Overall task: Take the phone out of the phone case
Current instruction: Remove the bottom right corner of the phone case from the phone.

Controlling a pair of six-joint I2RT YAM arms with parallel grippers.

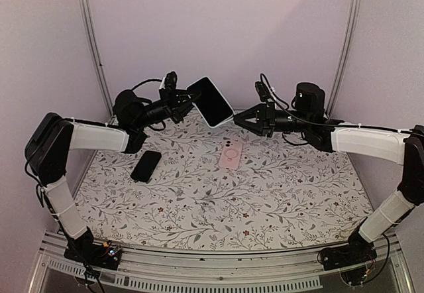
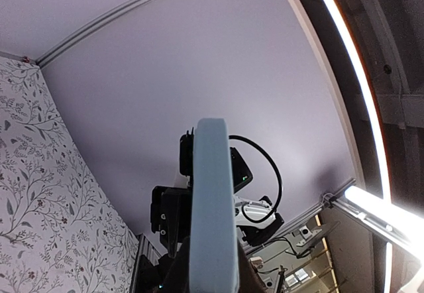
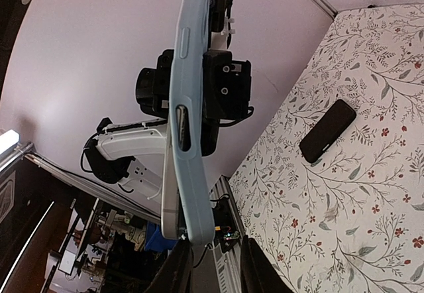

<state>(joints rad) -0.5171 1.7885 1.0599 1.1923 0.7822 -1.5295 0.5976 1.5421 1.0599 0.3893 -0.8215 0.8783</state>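
Over the floral table (image 1: 285,200), your L gripper (image 1: 191,98) clamps one blue-cased phone (image 1: 211,101) aloft. Your R gripper (image 1: 240,118), jaws apart, sits at its lower corner. Below: one pink case (image 1: 230,154), one black phone (image 1: 146,166).

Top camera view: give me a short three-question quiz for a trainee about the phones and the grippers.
1. True or false: the left gripper holds the cased phone up off the table.
2. How many things lie flat on the table?
3. The thing on the table nearest the right gripper is: A pink, B black, C green.
Key: 1 true. 2 two, the pink item and the black phone. 3 A.
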